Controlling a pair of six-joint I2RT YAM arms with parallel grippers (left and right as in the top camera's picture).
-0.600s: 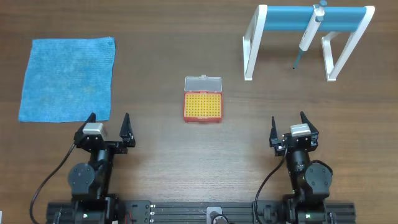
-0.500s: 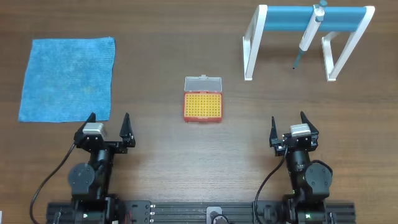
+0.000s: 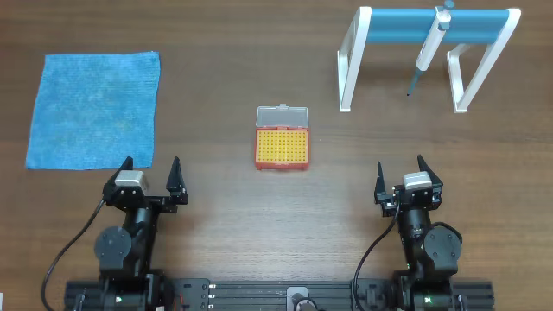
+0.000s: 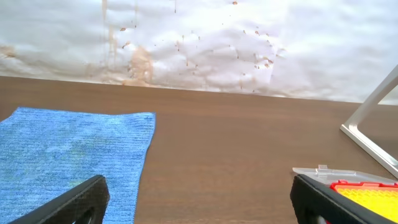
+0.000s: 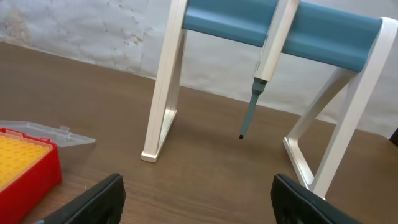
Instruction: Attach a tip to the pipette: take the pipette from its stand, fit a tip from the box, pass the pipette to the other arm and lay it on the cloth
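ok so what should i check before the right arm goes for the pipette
1. Pipette hangs upright on the stand, lower end off the wood: ok
2. Right tool open and holding nothing: ok
3. Left tool open, free for the handover: ok
4. Tip box lid folded back, yellow tips exposed: ok
5. Cloth lies flat on the left arm's side: ok
6. How firmly the pipette sits on the stand's bar: cannot tell
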